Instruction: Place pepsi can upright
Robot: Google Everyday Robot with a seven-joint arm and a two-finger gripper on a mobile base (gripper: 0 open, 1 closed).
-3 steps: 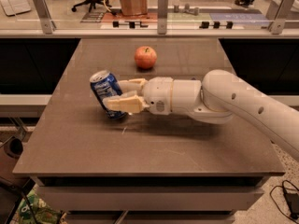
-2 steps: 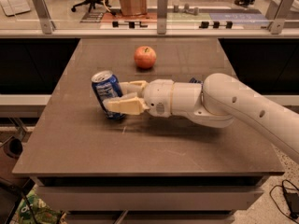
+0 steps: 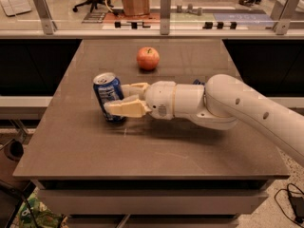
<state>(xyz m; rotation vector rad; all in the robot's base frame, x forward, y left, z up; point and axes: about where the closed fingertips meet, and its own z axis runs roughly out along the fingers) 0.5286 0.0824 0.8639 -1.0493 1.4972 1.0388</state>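
You are letting go of the pepsi can (image 3: 108, 98) now. One finger (image 3: 135, 87) lies on the side of the can nearer the apple (image 3: 148, 58) and the other on the side away from it, so the hand is opening around the middle of the body and holds nothing.

The can is on the table (image 3: 190, 151), nearer to the camera than the apple and a little toward the picture's left of it, well apart from it. It stands almost upright, with the silver top leaning a little away from the gripper. Whether its base sits flat on the table I cannot tell.

I judge such a can is light if empty. Its thin wall dents under a hard squeeze, and the smooth metal can slip between the pads. The middle of the body, where your fingers are now, seems the good place. Keep the pressure modest and let the base settle flat before you back away.

The apple is round and may roll if touched, but it is not in your way. A small blue thing (image 3: 198, 82) shows just behind the arm (image 3: 247, 108), nearer to the camera than the apple, and the arm could brush it.
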